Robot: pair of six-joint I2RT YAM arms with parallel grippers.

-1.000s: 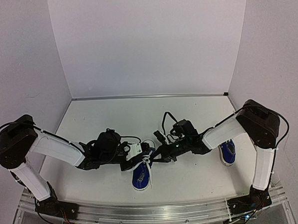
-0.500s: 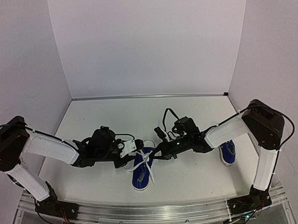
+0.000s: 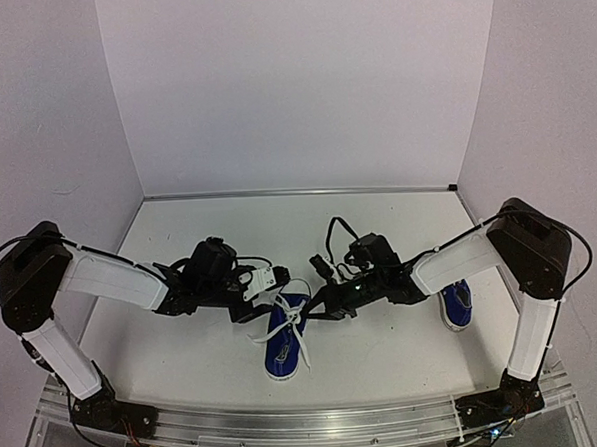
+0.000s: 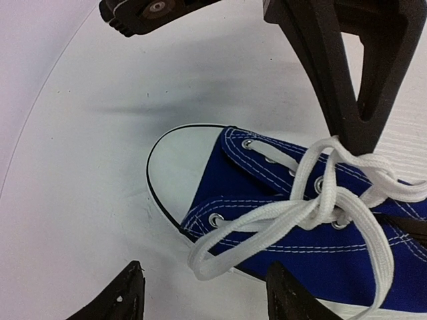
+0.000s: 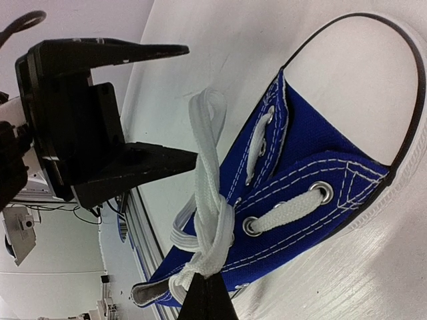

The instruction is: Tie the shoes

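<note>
A blue shoe [image 3: 281, 350] with a white toe [image 4: 177, 167] lies on the white table [image 3: 379, 229]. It is near the front, about in the middle, between the two arms. In the top view its toe points to the back and its heel to the near edge. Its long white laces [image 4: 313, 207] cross over the top of the shoe. One loose bit hangs off the side, down to the table.

The right gripper [image 5: 207, 290] is closed tight. It pinches the laces right where they cross, above the middle of the shoe, and the laces bunch up at its tip.

The left gripper [image 5: 192, 100] is open, with its two fingers [image 5: 150, 163] well apart, and it has hold of nothing. It hangs low just beside the shoe, on the left of it in the top view, and its fingers point at the laces. In the left wrist view a loose loop of lace lies just in front of the gap between its fingers, and they do not touch it.

The other shoe [image 3: 457, 305] sits far off on the right side of the table. The right arm [image 3: 451, 261] hides part of it, so I cannot tell how its laces look
</note>
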